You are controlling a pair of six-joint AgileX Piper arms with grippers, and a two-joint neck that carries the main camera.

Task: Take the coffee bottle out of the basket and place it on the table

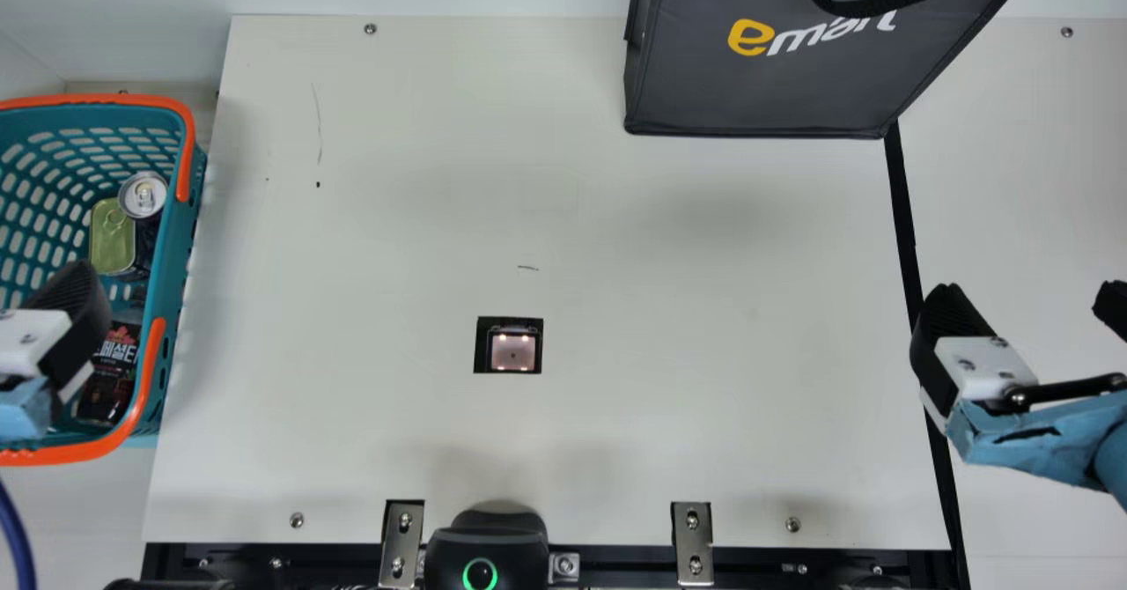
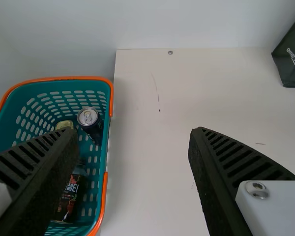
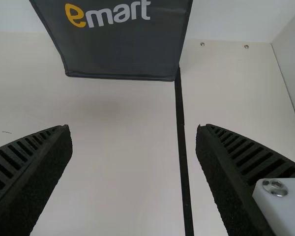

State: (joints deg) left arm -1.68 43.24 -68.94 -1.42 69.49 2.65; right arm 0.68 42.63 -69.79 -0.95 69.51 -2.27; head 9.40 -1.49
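Observation:
At the main view's left edge, a finger of my left gripper (image 1: 77, 308) shows above the teal basket (image 1: 167, 260) with orange handles. The dark coffee bottle (image 1: 110, 379) with a printed label lies inside, partly hidden under that gripper. The left wrist view has the bottle (image 2: 70, 196) low in the basket (image 2: 108, 142), partly behind one finger; my left gripper (image 2: 132, 152) is open and holds nothing. My right gripper (image 1: 1021, 308) stands open over the table's right side, and in the right wrist view the right gripper (image 3: 132, 147) has nothing between its fingers.
A can (image 1: 143, 195) and a green-gold tin (image 1: 112, 238) are also in the basket. A dark grey bag (image 1: 757, 88) stands at the back right of the table (image 1: 528, 194). A black device (image 1: 484, 546) sits at the front edge.

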